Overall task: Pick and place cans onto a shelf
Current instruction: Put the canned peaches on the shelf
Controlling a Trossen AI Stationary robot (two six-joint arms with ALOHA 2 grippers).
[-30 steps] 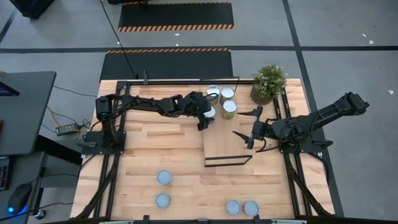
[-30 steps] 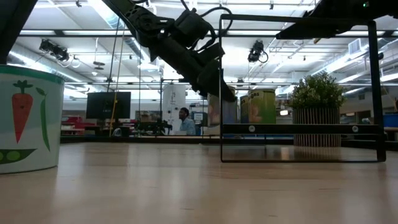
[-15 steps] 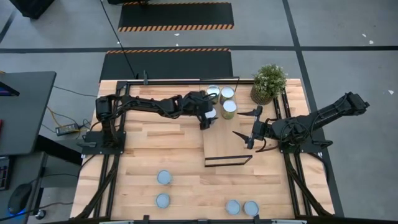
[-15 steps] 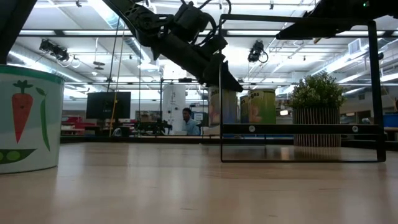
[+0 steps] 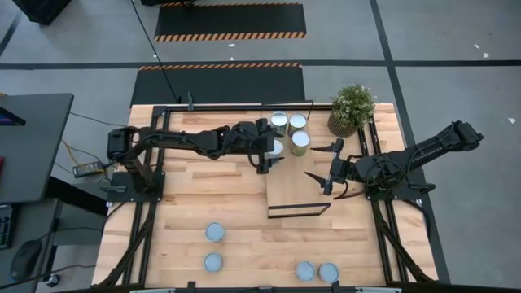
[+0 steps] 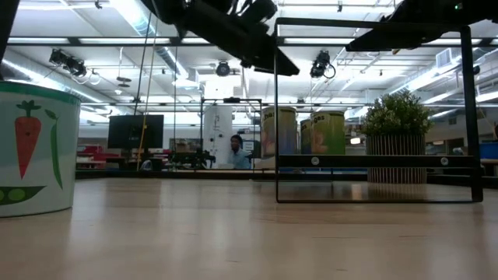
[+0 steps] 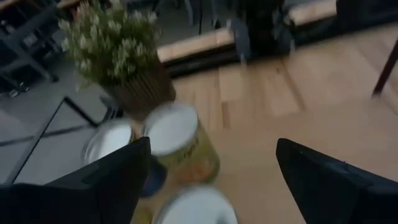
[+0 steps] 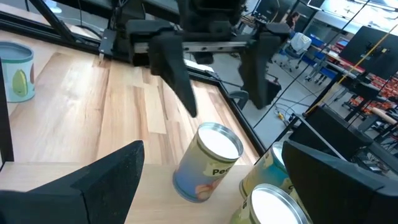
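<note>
The shelf [image 5: 297, 187] is a light-wood board on a black wire frame, right of the table's middle. Several cans stand on their bases at its far end: two at the back [image 5: 279, 124] [image 5: 298, 122], one yellow-green [image 5: 300, 142], one blue-labelled [image 5: 278, 146]. My left gripper [image 5: 269, 153] hovers open just above and left of the blue-labelled can [image 8: 208, 162], touching nothing; the low view shows my left gripper [image 6: 268, 58] well above the cans [image 6: 280, 132]. My right gripper [image 5: 319, 163] waits open over the shelf's right side. Several more cans [image 5: 215, 232] stand near the table's near edge.
A potted green plant [image 5: 352, 108] stands on the table at the far right, beside the shelf's cans. Loose cans stand at the near edge [image 5: 213, 262] [image 5: 304, 271] [image 5: 328, 272]. A can with a carrot label [image 6: 31, 148] looms close to the low camera.
My left gripper has risen from can height to well above the cans on the shelf and has drawn back a little toward the table's left, rolling slightly, its fingers still open. The blue-labelled can stays standing on the shelf.
</note>
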